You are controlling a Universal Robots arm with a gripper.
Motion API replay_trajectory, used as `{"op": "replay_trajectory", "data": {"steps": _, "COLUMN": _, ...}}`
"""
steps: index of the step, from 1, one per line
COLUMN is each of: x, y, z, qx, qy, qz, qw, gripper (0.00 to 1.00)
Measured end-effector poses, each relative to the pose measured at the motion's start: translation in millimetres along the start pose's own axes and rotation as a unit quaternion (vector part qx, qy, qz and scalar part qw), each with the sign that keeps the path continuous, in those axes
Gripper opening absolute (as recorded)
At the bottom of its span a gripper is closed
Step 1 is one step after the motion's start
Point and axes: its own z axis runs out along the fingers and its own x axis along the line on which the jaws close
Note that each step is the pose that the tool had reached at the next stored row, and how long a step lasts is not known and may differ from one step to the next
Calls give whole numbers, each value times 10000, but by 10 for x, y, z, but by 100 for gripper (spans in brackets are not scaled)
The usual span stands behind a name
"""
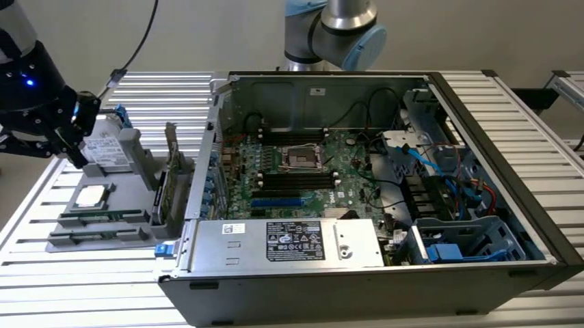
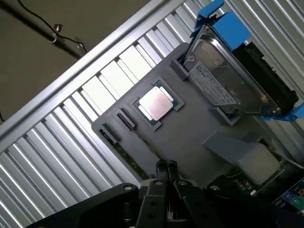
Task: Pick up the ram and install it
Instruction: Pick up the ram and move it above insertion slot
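Hovering black gripper (image 2: 166, 166), jaws together, near long narrow green ram stick (image 2: 130, 162) slotted in grey plastic holder (image 2: 190, 137) by slatted metal counter (image 2: 57, 156) edge. Probably light, stiff, fragile; best pinched mid-length, off chips.

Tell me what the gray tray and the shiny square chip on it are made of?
The tray looks like matte gray plastic: dull, even colour, no glare. The chip probably has a metal lid: silvery and reflecting light, with a green board edge around it.
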Motion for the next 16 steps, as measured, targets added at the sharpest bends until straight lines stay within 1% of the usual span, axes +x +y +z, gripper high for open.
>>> {"op": "replay_trajectory", "data": {"steps": 3, "x": 0, "y": -1, "z": 20, "qx": -8, "qy": 11, "qz": -280, "qw": 9996, "gripper": 10}}
{"op": "replay_trajectory", "data": {"steps": 5, "x": 0, "y": -2, "z": 28, "qx": -9, "qy": 22, "qz": -454, "qw": 9990, "gripper": 10}}
{"op": "replay_trajectory", "data": {"steps": 7, "x": 0, "y": -3, "z": 35, "qx": -10, "qy": 34, "qz": -637, "qw": 9980, "gripper": 10}}
{"op": "replay_trajectory", "data": {"steps": 10, "x": 0, "y": -3, "z": 41, "qx": -11, "qy": 52, "qz": -912, "qw": 9958, "gripper": 10}}
{"op": "replay_trajectory", "data": {"steps": 12, "x": 0, "y": -3, "z": 44, "qx": -12, "qy": 64, "qz": -1091, "qw": 9940, "gripper": 10}}
{"op": "replay_trajectory", "data": {"steps": 14, "x": 1, "y": -3, "z": 46, "qx": -12, "qy": 76, "qz": -1272, "qw": 9918, "gripper": 10}}
{"op": "replay_trajectory", "data": {"steps": 16, "x": 1, "y": -3, "z": 48, "qx": -13, "qy": 88, "qz": -1453, "qw": 9894, "gripper": 10}}
